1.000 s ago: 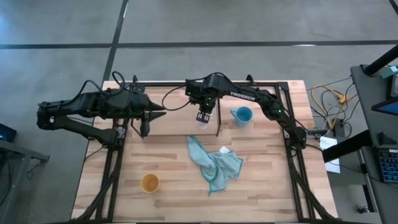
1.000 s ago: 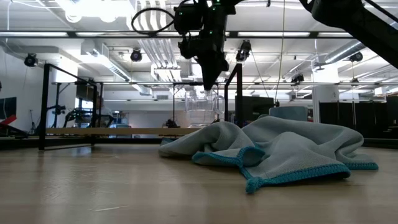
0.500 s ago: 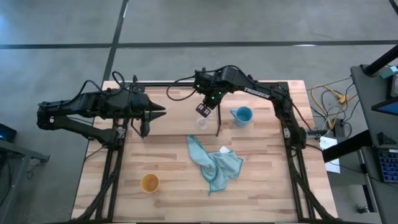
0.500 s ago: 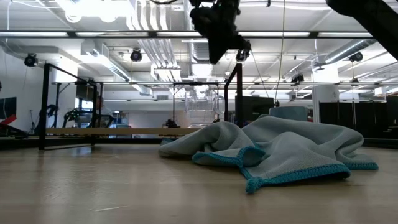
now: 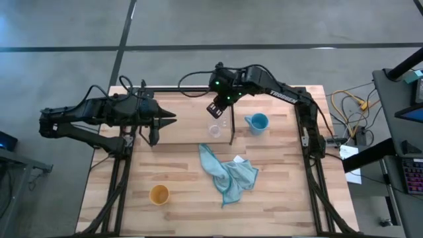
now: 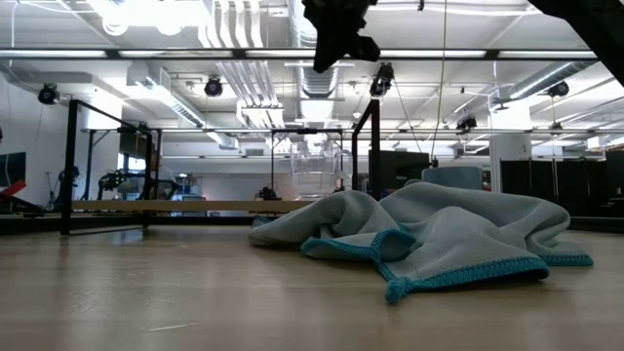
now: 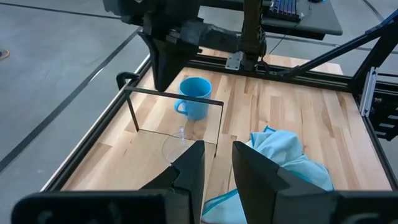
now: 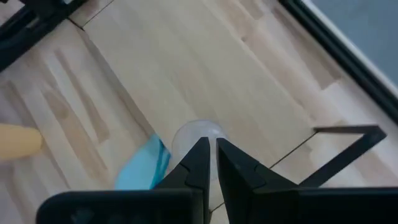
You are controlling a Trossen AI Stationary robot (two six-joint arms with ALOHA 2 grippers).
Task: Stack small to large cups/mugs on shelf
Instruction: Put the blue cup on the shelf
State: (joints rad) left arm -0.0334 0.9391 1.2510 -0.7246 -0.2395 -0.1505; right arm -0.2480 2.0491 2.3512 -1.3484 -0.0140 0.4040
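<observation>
The right gripper (image 5: 215, 109) hangs in the air above the shelf (image 5: 188, 125), empty, its fingers (image 8: 198, 158) drawn nearly together with only a thin gap between them. In the low view it shows at the top edge, well above the clear glass cup (image 6: 314, 171). That cup (image 5: 213, 130) stands upright on the shelf board, just beside the black upright divider rod (image 5: 231, 127) and apart from the gripper; the right wrist view looks straight down on its round rim (image 8: 198, 133).

On the far side of the divider rod from the glass cup, off the shelf on the tabletop (image 5: 284, 192), stands the light blue mug (image 5: 258, 123), upright with its handle turned toward the rod. The left wrist view shows the same order: glass cup (image 7: 177, 144) on the shelf board, thin black frame, then the blue mug (image 7: 193, 98) beyond it.

On the tabletop just in front of the shelf, near the glass cup, lies a crumpled teal cloth (image 5: 227, 173). The yellow-orange cup (image 5: 158, 194) stands upright well apart from the shelf, toward the tabletop's front left part.

The left gripper (image 5: 170, 119) waits over the shelf's left end, holding nothing, its fingers (image 7: 191, 163) a little apart.
</observation>
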